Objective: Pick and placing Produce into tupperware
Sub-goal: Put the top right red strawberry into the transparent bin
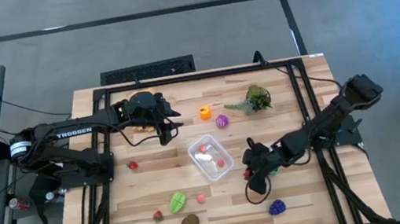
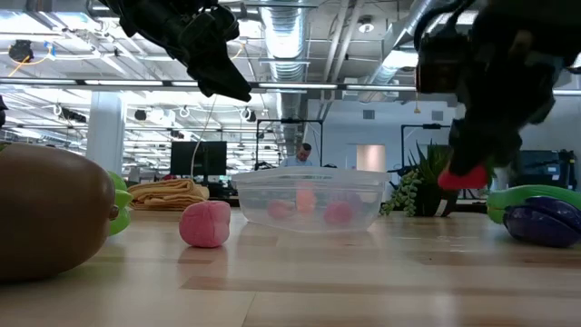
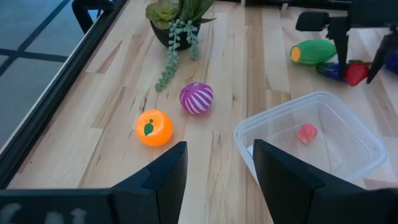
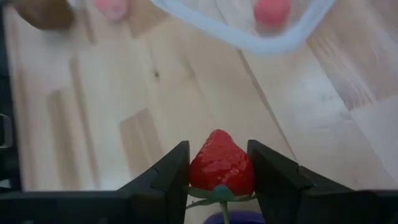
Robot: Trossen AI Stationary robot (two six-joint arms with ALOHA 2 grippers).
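**Strawberry held just beside the tupperware**

Strawberry (image 4: 221, 165) sits clamped between the right gripper's (image 4: 219, 168) two fingers, tip forward and green cap back; we see it lifted off the table, with the clear tupperware (image 1: 212, 158) just beside it and the two apart. In the high view the right gripper (image 1: 254, 169) is beside the container's right side, with a green piece (image 1: 272, 169) under the arm.

Inside the tupperware we count two pink-red pieces (image 1: 204, 149). Loose on the wood we count eight more: an orange (image 1: 205, 112), a purple striped ball (image 1: 222, 120), a small red piece (image 1: 133, 166), another red one (image 1: 157, 215), a green leafy piece (image 1: 177, 203), a pink piece (image 1: 200, 198), a brown one (image 1: 190, 222) and blue grapes (image 1: 277, 207). One plant sprig (image 1: 254, 99) stands near the table's far edge.

The left gripper (image 1: 165, 130) hovers above the board left of the orange, fingers parted and empty. White lettering on the left arm reads "TROSSEN" (image 1: 74, 132).
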